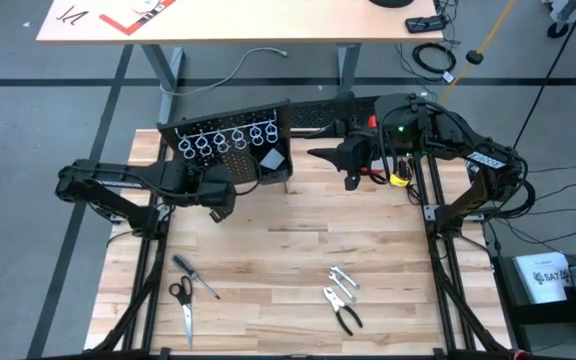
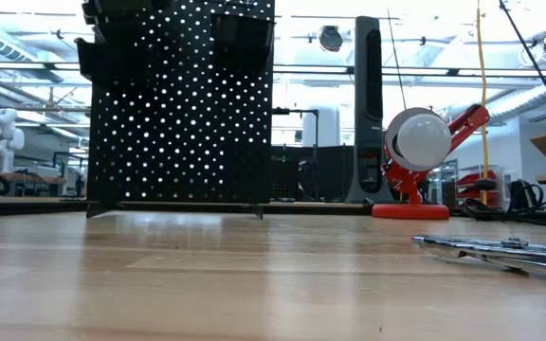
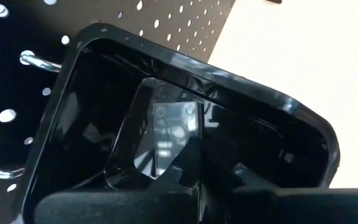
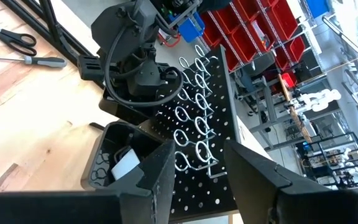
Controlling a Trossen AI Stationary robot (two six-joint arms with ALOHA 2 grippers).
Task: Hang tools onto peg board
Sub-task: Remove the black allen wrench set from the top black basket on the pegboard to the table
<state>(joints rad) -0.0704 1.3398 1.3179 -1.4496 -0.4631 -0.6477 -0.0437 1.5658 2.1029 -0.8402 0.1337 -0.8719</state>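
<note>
1. Standing at the far end of the wooden table [image 1: 298, 250], the peg board [image 1: 230, 145] leans back with its row of silver rings [image 1: 223, 140] across the front and a black bin [image 1: 273, 160] at its right end.
2. The left gripper [image 1: 220, 205] sits just in front of the board, at its lower left; its fingers are pressed together; its wrist view looks into a glossy black bin [image 3: 166, 143]; whether anything is pinched cannot be told.
3. The right gripper [image 4: 194, 165] hangs beside the board's right edge; its fingers [image 4: 160, 168] stand apart with nothing between them.
4. On the near part of the table lie the scissors [image 1: 183, 300] and the screwdriver [image 1: 196, 275] at left; the pliers [image 1: 343, 310] and the wrench [image 1: 343, 278] at right.
5. A red-and-white lamp [image 2: 425, 156] stands at the far end of the table in the low view.
</note>
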